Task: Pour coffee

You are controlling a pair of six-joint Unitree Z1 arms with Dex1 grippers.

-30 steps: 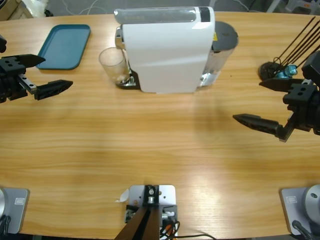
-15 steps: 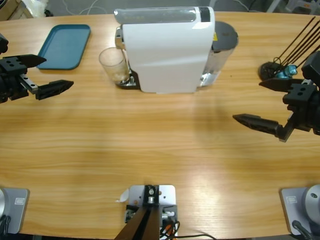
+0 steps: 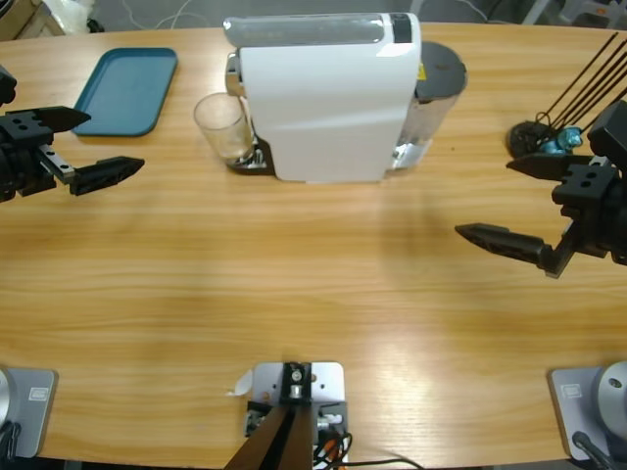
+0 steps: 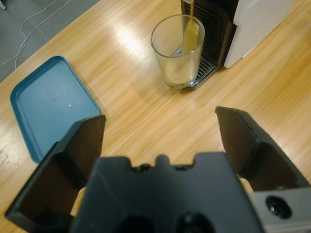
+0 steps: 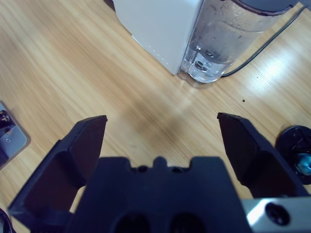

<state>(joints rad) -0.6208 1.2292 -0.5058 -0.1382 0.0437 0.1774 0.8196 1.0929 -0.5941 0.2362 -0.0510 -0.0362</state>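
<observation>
A clear glass tumbler (image 3: 223,127) (image 4: 178,50) stands on the drip tray under the spout of the white coffee machine (image 3: 328,95). A thin stream of coffee (image 4: 187,34) runs into it, and pale yellowish-brown coffee lies in its bottom. My left gripper (image 3: 83,147) (image 4: 160,131) is open at the table's left edge, pointing at the glass from a distance. My right gripper (image 3: 519,206) (image 5: 163,131) is open at the right side, facing the machine's clear water tank (image 5: 218,43). Neither holds anything.
A teal tray (image 3: 127,90) (image 4: 48,104) lies at the back left. A black stand with thin rods (image 3: 549,132) (image 5: 296,145) sits at the far right. A power cable (image 5: 265,46) runs from the machine.
</observation>
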